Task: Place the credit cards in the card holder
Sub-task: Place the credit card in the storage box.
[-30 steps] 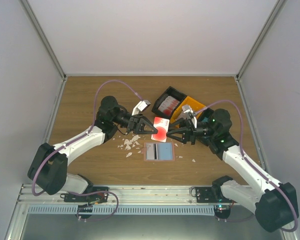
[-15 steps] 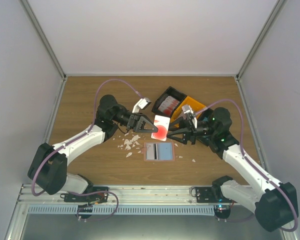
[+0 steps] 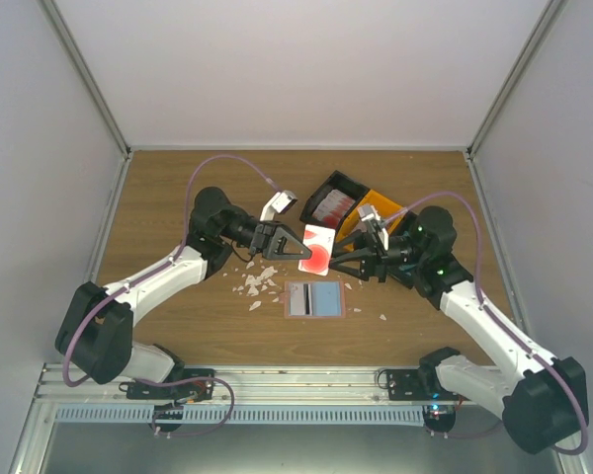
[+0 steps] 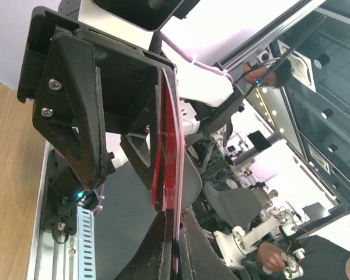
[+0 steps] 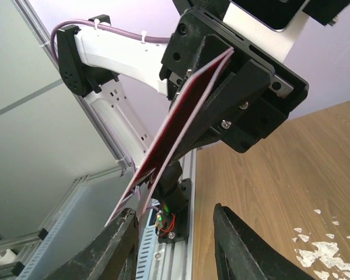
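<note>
While the left gripper (image 3: pixel 301 251) keeps its red-and-white credit card (image 3: pixel 319 249) clenched and lifts it a little above the open card holder (image 3: pixel 312 298), we see the right gripper (image 3: pixel 338 267) close in, jaws parted beside the card's edge; a handover looks near.
</note>
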Controlling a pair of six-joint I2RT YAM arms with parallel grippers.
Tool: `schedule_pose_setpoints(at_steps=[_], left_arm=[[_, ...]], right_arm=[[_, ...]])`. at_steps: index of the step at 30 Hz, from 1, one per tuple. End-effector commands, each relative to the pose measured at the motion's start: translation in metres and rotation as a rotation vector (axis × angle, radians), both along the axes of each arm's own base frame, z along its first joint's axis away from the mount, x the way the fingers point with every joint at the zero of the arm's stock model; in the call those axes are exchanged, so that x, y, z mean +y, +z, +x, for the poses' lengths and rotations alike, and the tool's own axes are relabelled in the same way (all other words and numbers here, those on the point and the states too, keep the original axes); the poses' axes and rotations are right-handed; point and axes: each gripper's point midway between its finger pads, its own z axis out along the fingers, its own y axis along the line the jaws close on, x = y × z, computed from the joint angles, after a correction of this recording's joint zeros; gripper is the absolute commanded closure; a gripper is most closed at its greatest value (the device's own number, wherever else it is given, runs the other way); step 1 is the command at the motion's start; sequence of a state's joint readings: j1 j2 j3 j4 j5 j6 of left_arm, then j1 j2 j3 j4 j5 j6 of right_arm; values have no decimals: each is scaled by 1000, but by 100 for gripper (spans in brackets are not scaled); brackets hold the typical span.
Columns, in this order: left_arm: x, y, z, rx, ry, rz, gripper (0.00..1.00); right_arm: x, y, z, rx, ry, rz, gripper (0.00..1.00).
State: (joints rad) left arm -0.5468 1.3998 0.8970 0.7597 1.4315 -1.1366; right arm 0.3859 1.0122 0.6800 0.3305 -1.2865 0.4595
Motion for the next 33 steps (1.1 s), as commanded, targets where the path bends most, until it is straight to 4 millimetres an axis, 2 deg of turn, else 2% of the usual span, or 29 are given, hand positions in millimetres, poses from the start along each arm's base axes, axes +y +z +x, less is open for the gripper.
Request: schedule_pose_setpoints(at_steps=[1, 8, 12, 17, 20, 24, 26, 33], left_arm=[[1, 19, -10, -108, -31, -59, 100], [-5, 14, -1, -138, 6, -45, 100], [-10, 8, 9, -151, 45, -23, 100], [-16, -2, 20, -121, 56, 3, 100], [-19, -8, 32, -82, 83, 27, 100], [-21, -16, 63, 19, 149, 66, 100], [-21, -22, 80, 73, 170, 77, 100], [-30, -52, 140, 184, 216, 110, 99]], right_arm=[[3, -4, 24, 65, -83, -32, 66], [6, -1, 32, 171, -89, -34, 69], [11, -5, 48, 297, -114, -61, 65], [15, -11, 63, 393, -129, -75, 65], [15, -7, 73, 411, -176, -57, 74], [10, -4, 90, 456, -230, -22, 93], [3, -7, 104, 493, -267, -12, 99], [-20, -30, 166, 634, -354, -10, 99]])
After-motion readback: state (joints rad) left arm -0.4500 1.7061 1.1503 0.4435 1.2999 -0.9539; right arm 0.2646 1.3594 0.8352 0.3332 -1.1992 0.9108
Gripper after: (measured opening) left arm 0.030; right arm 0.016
